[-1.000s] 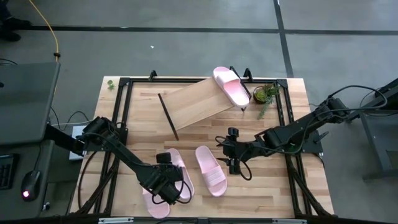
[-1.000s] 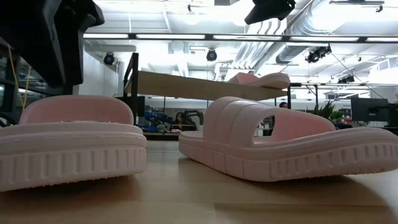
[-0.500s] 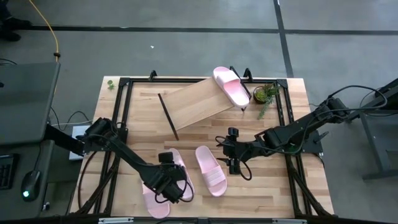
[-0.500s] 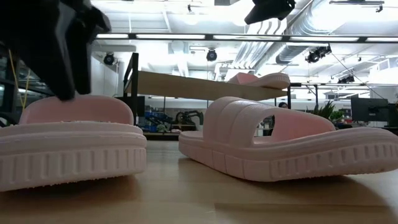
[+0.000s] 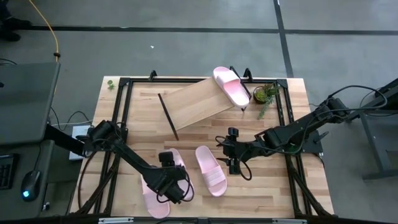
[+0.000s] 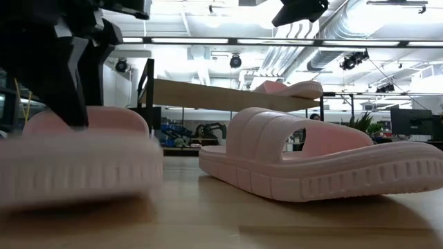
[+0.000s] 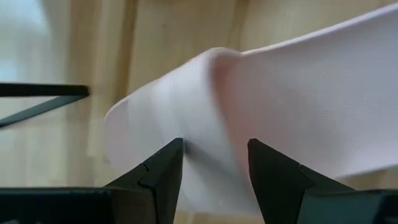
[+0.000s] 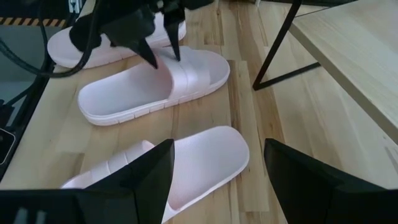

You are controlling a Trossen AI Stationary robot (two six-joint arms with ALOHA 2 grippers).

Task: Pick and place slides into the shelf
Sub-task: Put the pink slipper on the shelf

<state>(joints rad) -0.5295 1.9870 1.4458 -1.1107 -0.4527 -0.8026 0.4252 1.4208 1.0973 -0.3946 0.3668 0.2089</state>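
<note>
- Straddling the strap band [image 7: 205,118] of one pink slide [image 8: 152,84] with the left gripper [image 5: 172,187], near the front edge of the table [image 5: 292,186]; fingers moderately apart, one on each side of the band, not yet pressed against it, so nothing really held so far.
- Taking the band and not the flat sole probably because only this raised part fits between the two fingers [image 7: 158,171].
- Lying just beside it, nearer the left arm's base, a second slide [image 5: 155,202], partly hidden under the gripper in the high view.
- Lying apart toward the middle of the table, a third slide [image 5: 210,170], sole down and untouched.
- Hovering near that third slide, the right gripper [image 5: 232,157], fingers wide and empty; apparently waiting with it in easy reach.
- Standing at the far side, the shelf [image 5: 199,102], its board turned at an angle to the table edges.
- Resting already on the shelf's right end, a fourth slide [image 5: 231,85]; so, by judgement, one of four placed and three remaining.
- Closing on the band, then lifting toward the free part of the board, as the likely next step.
</note>
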